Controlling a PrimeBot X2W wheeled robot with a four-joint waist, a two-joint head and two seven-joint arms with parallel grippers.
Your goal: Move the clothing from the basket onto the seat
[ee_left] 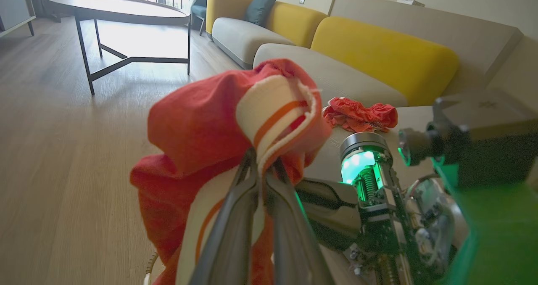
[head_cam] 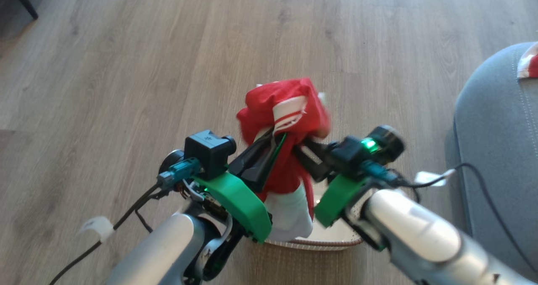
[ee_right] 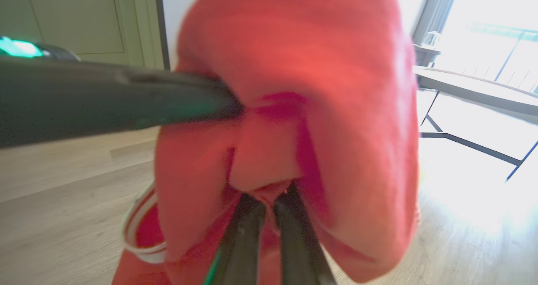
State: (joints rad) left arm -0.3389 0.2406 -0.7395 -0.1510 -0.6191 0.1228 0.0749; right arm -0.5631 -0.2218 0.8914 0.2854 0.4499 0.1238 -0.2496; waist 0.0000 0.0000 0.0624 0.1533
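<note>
Wood-plank floor [head_cam: 126, 66] spreads under everything. The grey seat [head_cam: 496, 129] on the right carries one red garment [ee_left: 359, 114], and an oval table [ee_left: 113, 7] stands beyond. Above the basket [head_cam: 319, 244], the clothing [head_cam: 286, 104] hangs bunched, with the left gripper [head_cam: 273, 140] and right gripper [head_cam: 300, 148] both pinched closed on it.

The clothing [head_cam: 286, 108], a crumpled red bunch with a white, red-striped band, hangs in the air. It is pinched on one side by the left hand [head_cam: 275, 140] and on the other by the right hand [head_cam: 299, 148], both closed on the fabric. A white panel droops below the hands toward the cream basket [head_cam: 336, 238], which sits directly beneath them. The grey seat [head_cam: 496, 129] lies out beyond the right hand, with another red garment [head_cam: 530, 64] on it.
</note>
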